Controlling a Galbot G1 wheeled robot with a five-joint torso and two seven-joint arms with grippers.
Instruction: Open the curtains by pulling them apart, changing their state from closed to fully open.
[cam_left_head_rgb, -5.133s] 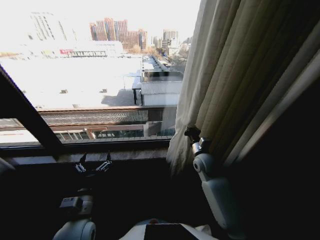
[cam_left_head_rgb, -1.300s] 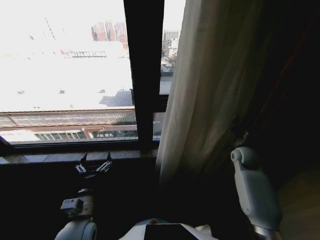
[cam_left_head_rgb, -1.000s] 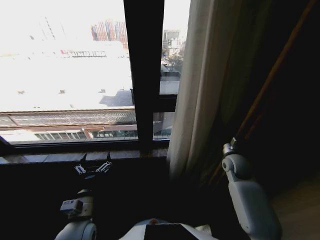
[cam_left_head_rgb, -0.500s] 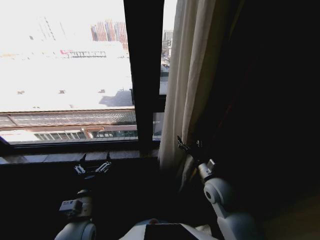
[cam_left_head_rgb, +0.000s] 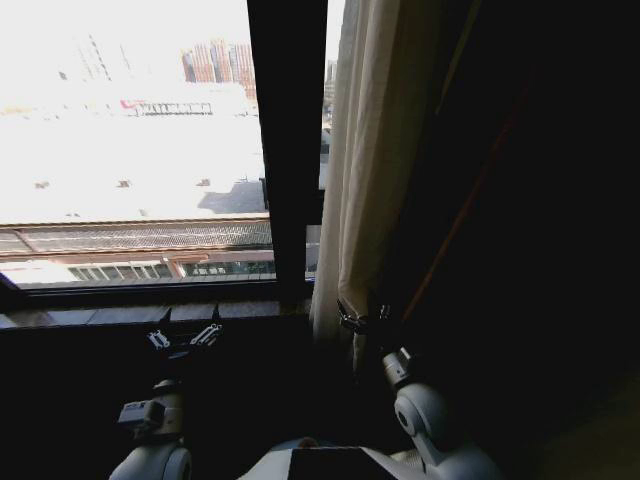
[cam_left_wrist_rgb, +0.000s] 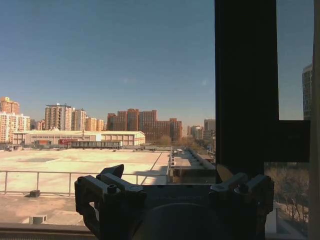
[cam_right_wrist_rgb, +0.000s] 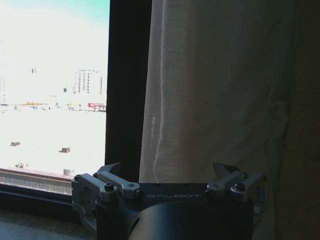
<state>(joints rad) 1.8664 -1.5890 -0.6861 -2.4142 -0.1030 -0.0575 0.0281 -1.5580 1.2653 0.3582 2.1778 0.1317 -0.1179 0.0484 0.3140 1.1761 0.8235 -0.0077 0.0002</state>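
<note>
Right wrist view puts the right gripper (cam_right_wrist_rgb: 170, 175) facing a gathered curtain panel (cam_right_wrist_rgb: 215, 95), its two fingers (cam_right_wrist_rgb: 112, 176) spread wide apart with nothing between them. The cloth hangs just past the fingertips; whether it touches them cannot be told. A black window frame post (cam_right_wrist_rgb: 127, 85) stands just beside the panel's edge, and bright rooftops lie beyond the glass.

From the head view, the right gripper (cam_left_head_rgb: 362, 320) sits low at the foot of the sheer curtain (cam_left_head_rgb: 375, 170), close against the bottom of the folds, with the white right arm (cam_left_head_rgb: 425, 415) rising to it from below. The panel is bunched into a narrow column of pleats just right of the black vertical frame bar (cam_left_head_rgb: 287, 150), and the room to its right is in deep shadow. Left of the bar the glass is uncovered, showing a pale roof and distant towers.

The left gripper (cam_left_head_rgb: 186, 335) is held low before the window sill (cam_left_head_rgb: 120, 315), well apart from the curtain. In the left wrist view its fingers (cam_left_wrist_rgb: 112, 187) stand released, wide apart and empty, the left gripper (cam_left_wrist_rgb: 172, 186) pointed at the open cityscape with the dark frame post (cam_left_wrist_rgb: 245, 85) beside it.
</note>
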